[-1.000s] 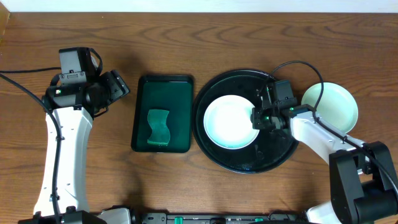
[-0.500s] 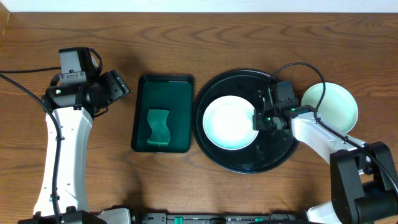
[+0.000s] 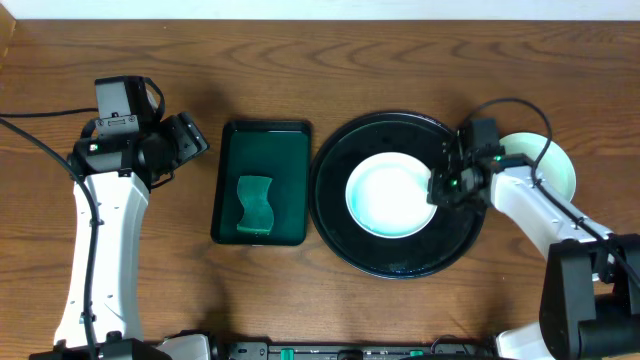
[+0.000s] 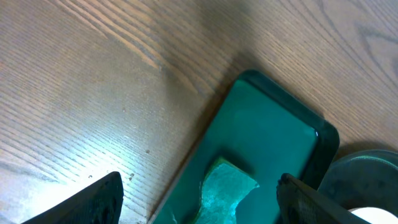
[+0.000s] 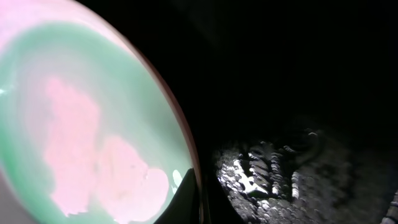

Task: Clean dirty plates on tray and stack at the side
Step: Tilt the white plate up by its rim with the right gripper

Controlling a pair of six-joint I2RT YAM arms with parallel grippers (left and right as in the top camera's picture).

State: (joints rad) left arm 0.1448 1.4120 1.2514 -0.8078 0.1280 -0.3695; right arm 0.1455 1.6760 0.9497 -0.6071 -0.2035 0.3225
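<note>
Plate (image 3: 390, 195) is sitting about at the centre of the black tray (image 3: 335, 160); we are clenching the right gripper (image 3: 437, 190) on its right rim. We are holding the left gripper (image 3: 192, 138) released, left of the green tray (image 3: 290, 150) with sponge (image 3: 256, 205).

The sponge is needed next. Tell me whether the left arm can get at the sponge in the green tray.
Probably yes. The left gripper is open just left of the green tray, the sponge lies uncovered in it, and the right gripper is away at the plate.
</note>
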